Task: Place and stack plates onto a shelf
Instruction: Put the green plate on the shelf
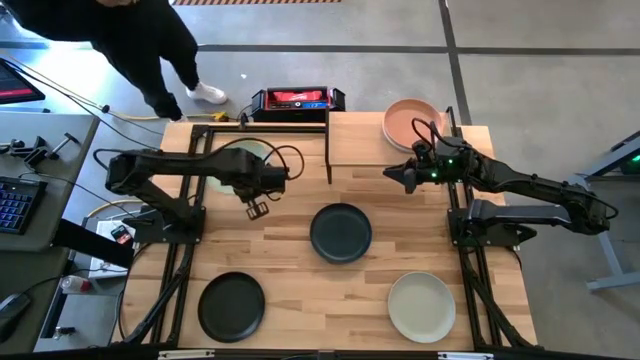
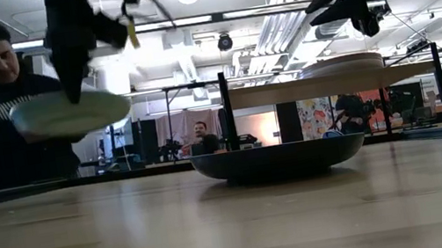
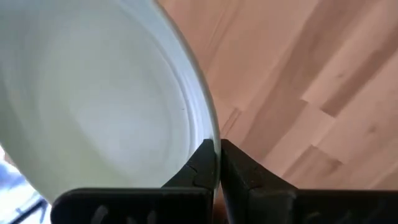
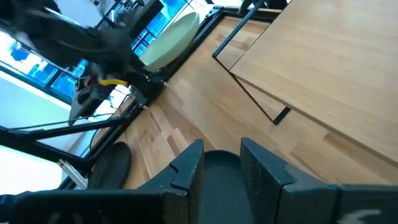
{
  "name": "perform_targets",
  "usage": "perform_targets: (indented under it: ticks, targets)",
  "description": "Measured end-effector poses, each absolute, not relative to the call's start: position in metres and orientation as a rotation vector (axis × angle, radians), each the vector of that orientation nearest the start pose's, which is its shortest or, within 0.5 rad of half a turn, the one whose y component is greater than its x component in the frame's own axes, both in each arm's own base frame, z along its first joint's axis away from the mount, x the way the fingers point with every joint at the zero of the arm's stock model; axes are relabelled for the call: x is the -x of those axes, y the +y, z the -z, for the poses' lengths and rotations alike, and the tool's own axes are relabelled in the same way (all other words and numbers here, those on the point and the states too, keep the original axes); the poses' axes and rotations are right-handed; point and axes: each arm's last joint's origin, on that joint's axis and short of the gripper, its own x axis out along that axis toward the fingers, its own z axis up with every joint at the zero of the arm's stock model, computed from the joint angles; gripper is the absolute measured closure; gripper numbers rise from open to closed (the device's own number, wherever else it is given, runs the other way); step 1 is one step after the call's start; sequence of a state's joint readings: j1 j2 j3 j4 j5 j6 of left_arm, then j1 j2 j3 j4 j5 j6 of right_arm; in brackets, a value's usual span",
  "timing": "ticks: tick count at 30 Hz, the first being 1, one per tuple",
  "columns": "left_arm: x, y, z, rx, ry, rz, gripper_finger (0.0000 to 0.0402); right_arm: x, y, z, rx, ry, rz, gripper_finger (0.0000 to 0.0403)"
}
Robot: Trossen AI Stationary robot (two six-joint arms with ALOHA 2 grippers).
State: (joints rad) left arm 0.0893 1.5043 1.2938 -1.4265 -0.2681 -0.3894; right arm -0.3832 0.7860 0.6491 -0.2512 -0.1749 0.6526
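High view, taken from the table's near edge: a black plate (image 1: 231, 306) lies near the front left and an off-white plate (image 1: 421, 306) near the front right, both flat on the table (image 1: 300, 270) and well apart. Farther in, a dark teal plate (image 1: 341, 232) sits at the middle. Beyond it, the left gripper (image 1: 268, 180) is clamped tight on the rim of a pale green plate (image 1: 240, 160); in the left wrist view its fingers (image 3: 202, 171) pinch the edge with nothing else supporting the plate, and the low view shows the plate lifted clear of the table, hanging nearly level. The right gripper (image 1: 407, 175) hovers empty just in front of the right half of the shelf (image 1: 365, 135), its fingers part open with nothing between them. Farthest back, a peach plate (image 1: 408, 122) rests at the shelf's right rear corner, and a red-and-black box (image 1: 297, 100) stands behind the table, left of the shelf. A person (image 1: 140, 40) stands beyond the table's far left corner. The likely trouble is the thin one-sided grip: the plate could swing or slip from the pinch during the carry, or its free edge could knock a black post as it crosses onto the shelf.
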Motion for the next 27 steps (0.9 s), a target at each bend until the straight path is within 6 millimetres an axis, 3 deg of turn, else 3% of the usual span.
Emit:
perform_targets:
  ticks: [7,13,19,22,27]
  targets:
    - [-0.254,0.008,-0.331,-0.046,1.439,-0.452,0.0401,-0.163,-0.060,-0.281,-0.715,0.290,0.314,0.0315]
    - [-0.257,-0.007,-0.360,-0.313,1.357,-0.281,0.0401,-0.164,-0.061,-0.285,-0.662,0.253,0.295,0.0315]
    - [-0.256,-0.016,-0.371,-0.554,1.331,-0.183,0.0401,-0.168,-0.063,-0.298,-0.615,0.111,0.278,0.0315]
    - [-0.258,-0.018,-0.371,-0.666,1.337,-0.158,0.0401,-0.169,-0.065,-0.308,-0.628,-0.008,0.291,0.0315]
    - [-0.264,-0.019,-0.367,-0.832,1.368,-0.159,0.0401,-0.166,-0.068,-0.327,-0.565,-0.067,0.297,0.0315]
